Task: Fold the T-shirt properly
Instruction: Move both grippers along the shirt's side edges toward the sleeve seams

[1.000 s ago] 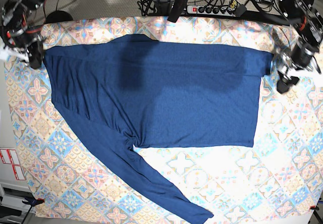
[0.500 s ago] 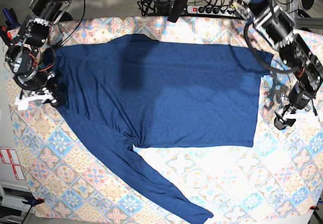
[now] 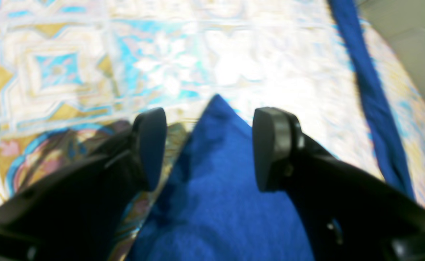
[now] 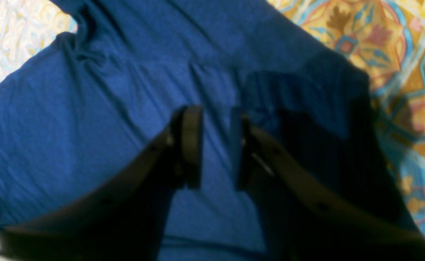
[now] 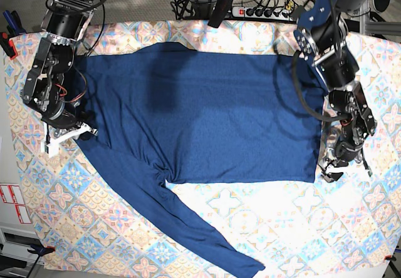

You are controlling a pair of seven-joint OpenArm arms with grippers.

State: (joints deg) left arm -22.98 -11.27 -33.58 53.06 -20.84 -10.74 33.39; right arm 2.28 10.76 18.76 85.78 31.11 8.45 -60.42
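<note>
The dark navy T-shirt (image 5: 207,115) lies spread flat, one long sleeve (image 5: 188,228) trailing to the front. My left gripper (image 5: 329,173) sits at the shirt's lower right hem corner. In the left wrist view it (image 3: 209,145) is open, and the pointed corner of the T-shirt (image 3: 216,181) lies between the fingers. My right gripper (image 5: 84,131) hovers above the shirt's left edge. In the right wrist view its jaws (image 4: 216,145) stand a narrow gap apart over the T-shirt (image 4: 89,127). A crease runs below the gap, and they pinch no fabric.
A patterned tile-print cloth (image 5: 282,228) covers the table under the shirt. A power strip (image 5: 263,12) and cables lie along the back edge. Red-and-white labels (image 5: 12,203) mark the left margin. The sleeve (image 3: 372,90) also shows at the right of the left wrist view.
Both arms swung in and down. The left gripper went along the right hem to its lower corner. The right gripper moved down the left edge, and that edge shifted inward.
</note>
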